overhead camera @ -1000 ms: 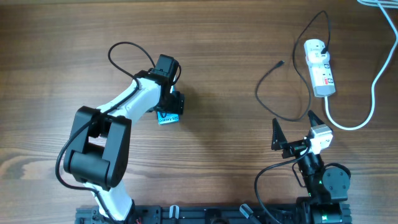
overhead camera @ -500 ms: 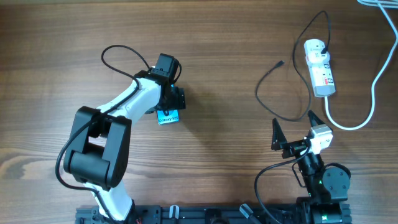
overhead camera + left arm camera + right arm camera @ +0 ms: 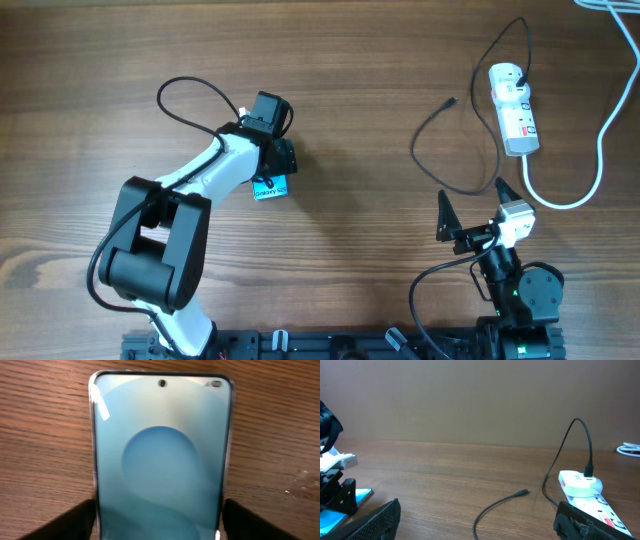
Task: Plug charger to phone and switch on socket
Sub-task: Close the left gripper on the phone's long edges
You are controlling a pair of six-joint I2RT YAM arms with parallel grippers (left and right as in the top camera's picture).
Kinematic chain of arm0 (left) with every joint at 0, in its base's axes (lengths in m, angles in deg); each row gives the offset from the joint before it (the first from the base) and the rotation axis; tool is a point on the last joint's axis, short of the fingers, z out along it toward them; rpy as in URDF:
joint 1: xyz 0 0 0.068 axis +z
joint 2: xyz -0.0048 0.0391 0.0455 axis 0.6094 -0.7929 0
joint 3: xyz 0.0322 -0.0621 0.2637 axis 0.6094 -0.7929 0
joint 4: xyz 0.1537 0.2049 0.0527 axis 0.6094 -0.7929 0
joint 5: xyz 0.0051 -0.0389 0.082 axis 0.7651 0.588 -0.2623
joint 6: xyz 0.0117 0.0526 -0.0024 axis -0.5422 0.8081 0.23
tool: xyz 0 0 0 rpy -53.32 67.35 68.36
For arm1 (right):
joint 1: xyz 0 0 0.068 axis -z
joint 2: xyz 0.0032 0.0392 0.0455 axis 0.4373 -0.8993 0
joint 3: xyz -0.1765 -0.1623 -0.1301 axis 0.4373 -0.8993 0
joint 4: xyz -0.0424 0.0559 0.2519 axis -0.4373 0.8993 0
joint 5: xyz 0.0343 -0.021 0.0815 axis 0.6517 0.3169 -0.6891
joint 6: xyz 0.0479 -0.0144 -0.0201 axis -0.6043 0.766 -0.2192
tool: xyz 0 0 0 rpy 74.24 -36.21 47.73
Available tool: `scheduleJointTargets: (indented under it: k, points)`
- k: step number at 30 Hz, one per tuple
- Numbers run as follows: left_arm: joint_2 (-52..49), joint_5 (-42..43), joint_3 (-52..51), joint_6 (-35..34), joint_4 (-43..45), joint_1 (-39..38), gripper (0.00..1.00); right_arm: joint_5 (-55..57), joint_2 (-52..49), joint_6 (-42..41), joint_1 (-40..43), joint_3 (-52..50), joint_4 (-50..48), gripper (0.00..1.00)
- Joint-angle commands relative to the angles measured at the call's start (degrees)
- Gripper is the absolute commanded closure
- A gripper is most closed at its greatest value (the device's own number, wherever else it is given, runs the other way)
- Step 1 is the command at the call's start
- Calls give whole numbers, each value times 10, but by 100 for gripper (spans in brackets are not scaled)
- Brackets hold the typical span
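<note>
The phone point(image 3: 270, 187) lies flat on the wooden table with its teal screen point(image 3: 160, 460) facing up. My left gripper point(image 3: 278, 165) stands open right over it, one finger point(image 3: 75, 522) against each long edge, without lifting it. The charger point(image 3: 430, 150) is a thin black cable looping from the socket point(image 3: 513, 110), and its small plug tip point(image 3: 453, 101) lies free on the wood. My right gripper point(image 3: 472, 200) is open and empty, just short of the cable loop point(image 3: 495, 507). From the right wrist view the socket point(image 3: 585, 490) sits at the right.
A thick white power cord point(image 3: 600, 150) curves from the socket to the table's far right edge. The left arm's body point(image 3: 160, 240) covers the near left of the table. The right arm's base point(image 3: 520, 290) sits at the front right.
The left gripper has shifted slightly away from the front edge along the phone and its jaws have narrowed a little. The phone has stayed in place. The right arm has not moved.
</note>
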Motion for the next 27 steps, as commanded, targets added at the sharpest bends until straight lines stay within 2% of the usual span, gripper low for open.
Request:
scheduleJointTargets:
  k: [1,4,5,7,12,27]
  points:
    - [-54,50,-40,-12,0,1,28,5,3,7,-2,-1,-3,0]
    - [-54,50,-40,-12,0,1,29,5,3,7,-2,-1,-3,0]
    - [-54,50,-40,-12,-1,1,35,6,3,7,-2,-1,-3,0]
    - [-54,50,-40,-12,-2,1,39,5,3,7,-2,-1,-3,0]
    - [-50,50,-38,-12,-10,1,40,5,3,7,-2,-1,-3,0]
    - [43,60,82,-12,-169,1,48,6,3,7,-2,-1,-3,0]
